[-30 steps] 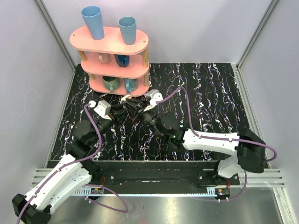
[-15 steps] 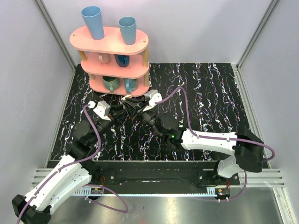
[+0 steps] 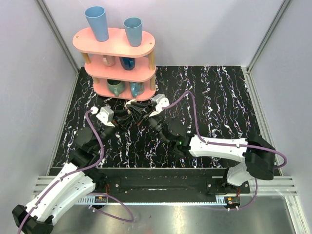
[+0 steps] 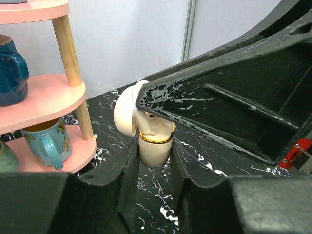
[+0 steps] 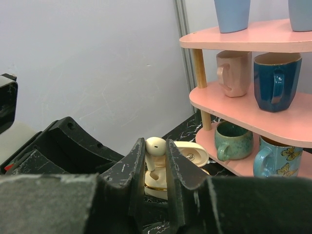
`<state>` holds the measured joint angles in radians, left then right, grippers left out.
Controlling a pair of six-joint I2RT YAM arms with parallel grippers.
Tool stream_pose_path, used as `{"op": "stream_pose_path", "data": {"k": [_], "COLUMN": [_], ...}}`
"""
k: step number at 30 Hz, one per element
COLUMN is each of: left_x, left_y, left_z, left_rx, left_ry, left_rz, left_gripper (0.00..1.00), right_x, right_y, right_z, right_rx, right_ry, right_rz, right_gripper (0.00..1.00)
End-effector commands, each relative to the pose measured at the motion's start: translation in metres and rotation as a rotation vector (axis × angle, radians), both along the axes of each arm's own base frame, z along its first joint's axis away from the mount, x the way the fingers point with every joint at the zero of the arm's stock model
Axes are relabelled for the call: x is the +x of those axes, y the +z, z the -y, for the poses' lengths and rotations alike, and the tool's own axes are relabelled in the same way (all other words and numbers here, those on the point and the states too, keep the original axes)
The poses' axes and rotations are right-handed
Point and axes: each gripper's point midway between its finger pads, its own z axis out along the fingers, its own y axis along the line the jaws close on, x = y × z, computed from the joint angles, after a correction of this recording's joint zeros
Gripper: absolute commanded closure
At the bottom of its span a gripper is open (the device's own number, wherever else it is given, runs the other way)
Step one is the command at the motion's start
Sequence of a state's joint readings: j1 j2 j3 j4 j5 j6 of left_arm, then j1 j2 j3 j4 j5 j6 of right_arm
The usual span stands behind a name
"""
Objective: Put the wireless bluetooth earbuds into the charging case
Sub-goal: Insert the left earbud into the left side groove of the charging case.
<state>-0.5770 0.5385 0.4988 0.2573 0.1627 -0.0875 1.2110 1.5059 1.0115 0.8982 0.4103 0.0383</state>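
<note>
One light, probably slippery earbud (image 5: 155, 145), head pinched in the right hand (image 5: 155, 155), hovers over the charging case (image 4: 155, 152) the left hand (image 4: 155, 161) clamps.

The charging case (image 4: 155, 148) is a small cream-white clamshell with a gold band around the mouth of its base. It stands upright with its lid (image 4: 125, 115) swung open toward ten o'clock in the left wrist view. The left fingers (image 4: 128, 181) clamp its base from both sides, over the worktop, left of its middle. One earbud (image 5: 154, 146), a glossy cream-white nub with a short stem, is pinched between the right fingers (image 5: 134, 174). It sits stem down, directly above the open case. Whether the other earbud sits inside cannot be told.
</note>
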Motion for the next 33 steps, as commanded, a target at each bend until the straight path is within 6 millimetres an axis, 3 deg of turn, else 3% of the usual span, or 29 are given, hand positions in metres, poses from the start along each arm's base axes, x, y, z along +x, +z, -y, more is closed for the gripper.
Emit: {"op": "stream_pose_path", "data": {"k": [1, 12, 18, 33], "left_x": [-0.005, -0.005, -0.006, -0.006], "left_y": [0.026, 0.027, 0.028, 0.028], "left_z": [-0.004, -0.007, -0.007, -0.007], "left_rx": [-0.055, -0.067, -0.066, -0.071], "left_ry": [0.005, 0.019, 0.014, 0.015], "left_rz": [0.083, 0.088, 0.09, 0.092], "left_gripper": [1.0, 1.0, 1.0, 1.0], "right_x": [-0.006, -0.008, -0.005, -0.011], "right_y": [0.016, 0.019, 0.012, 0.017], "right_z": [0.009, 0.015, 0.011, 0.003], "right_rx": [0.042, 0.051, 0.039, 0.056], "right_ry": [-0.015, -0.041, -0.05, -0.009], "right_rz": [0.015, 0.019, 0.01, 0.02], "right_gripper": [1.0, 1.0, 1.0, 1.0]}}
